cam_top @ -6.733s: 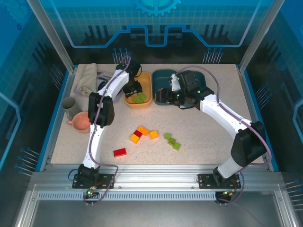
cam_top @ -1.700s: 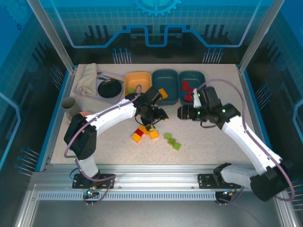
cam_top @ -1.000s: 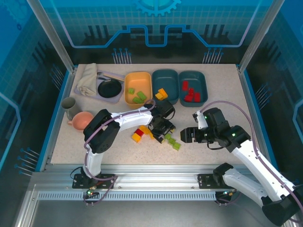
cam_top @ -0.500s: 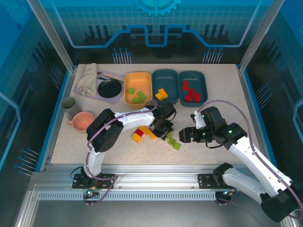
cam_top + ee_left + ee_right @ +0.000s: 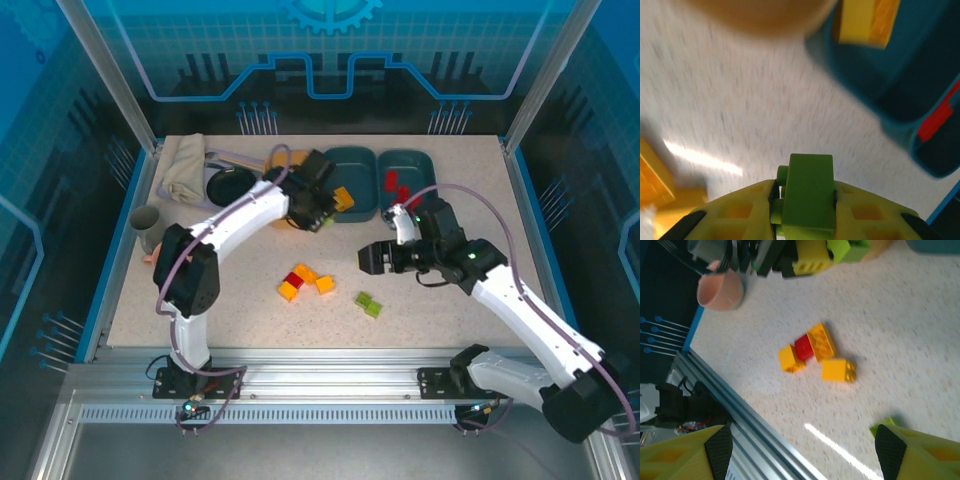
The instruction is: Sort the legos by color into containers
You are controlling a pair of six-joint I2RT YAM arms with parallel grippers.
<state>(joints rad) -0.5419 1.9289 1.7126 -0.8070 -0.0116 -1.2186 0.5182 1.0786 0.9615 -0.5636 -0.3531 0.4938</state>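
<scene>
I am watching the left gripper (image 5: 315,205) pinching a lime green brick (image 5: 807,192) between its fingers. It is hanging over the table (image 5: 240,320), just beside the orange-yellow tub (image 5: 755,12) and the middle teal tub (image 5: 357,160), where orange-yellow bricks (image 5: 343,197) are lying. Red bricks (image 5: 396,186) are sitting in the right teal tub (image 5: 422,165). The right gripper (image 5: 372,258) is hovering with its fingers spread wide, gripping nothing. On the table a cluster (image 5: 303,281) of one red and three orange-yellow pieces is lying, with two green bricks (image 5: 368,304) near it.
</scene>
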